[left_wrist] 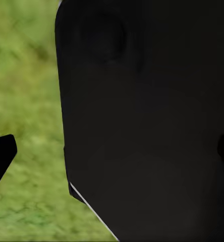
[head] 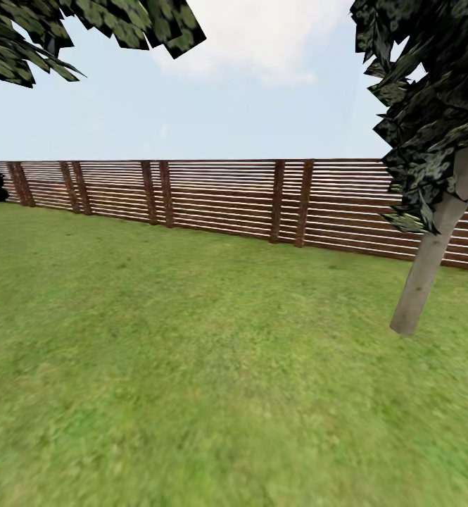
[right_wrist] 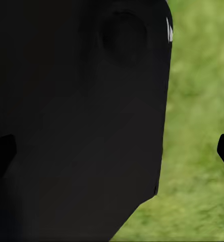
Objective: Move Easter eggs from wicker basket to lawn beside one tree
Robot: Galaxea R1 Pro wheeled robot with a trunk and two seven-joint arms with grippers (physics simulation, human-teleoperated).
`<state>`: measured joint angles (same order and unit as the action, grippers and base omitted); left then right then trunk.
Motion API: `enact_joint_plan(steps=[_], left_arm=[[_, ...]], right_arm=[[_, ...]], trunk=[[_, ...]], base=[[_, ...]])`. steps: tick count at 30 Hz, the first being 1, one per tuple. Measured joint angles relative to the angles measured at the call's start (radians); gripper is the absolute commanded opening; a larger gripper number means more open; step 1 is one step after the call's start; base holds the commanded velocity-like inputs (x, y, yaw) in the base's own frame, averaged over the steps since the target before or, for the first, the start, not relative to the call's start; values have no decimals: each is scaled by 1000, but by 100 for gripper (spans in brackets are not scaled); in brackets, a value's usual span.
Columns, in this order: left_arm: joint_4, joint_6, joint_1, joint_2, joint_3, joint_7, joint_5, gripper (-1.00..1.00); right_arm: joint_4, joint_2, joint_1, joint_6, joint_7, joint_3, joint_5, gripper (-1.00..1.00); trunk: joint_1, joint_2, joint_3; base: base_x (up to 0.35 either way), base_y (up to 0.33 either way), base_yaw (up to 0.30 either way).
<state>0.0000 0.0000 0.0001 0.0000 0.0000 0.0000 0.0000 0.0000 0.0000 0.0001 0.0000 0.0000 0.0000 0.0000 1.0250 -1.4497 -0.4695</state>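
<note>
Across the patchy lawn (head: 212, 366), a grey-trunked tree (head: 431, 260) stands at right before the slatted fence (head: 219, 193), with basket and eggs out of sight, both grippers' states impossible to tell, and seemingly the whole egg-moving job left.

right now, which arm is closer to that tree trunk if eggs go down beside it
Right, as a guess: the tree stands on the robot's right of the lawn, before the fence. No eggs or basket show yet.
</note>
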Motion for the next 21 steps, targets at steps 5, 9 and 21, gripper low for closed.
enact_joint_plan(steps=[5,9,21], left_arm=[[-6,10,-1,-16,0,-2,4,100],[-23,13,6,-24,-1,-6,6,100],[-37,12,8,-25,1,-7,8,100]], right_arm=[[-9,-1,-3,0,3,5,5,100],[-31,-2,-26,-17,1,5,6,100],[-41,4,-43,-91,2,3,0,100]], trunk=[[0,0,0],[0,0,0],[0,0,0]], base=[[0,0,0],[0,0,0],[0,0,0]])
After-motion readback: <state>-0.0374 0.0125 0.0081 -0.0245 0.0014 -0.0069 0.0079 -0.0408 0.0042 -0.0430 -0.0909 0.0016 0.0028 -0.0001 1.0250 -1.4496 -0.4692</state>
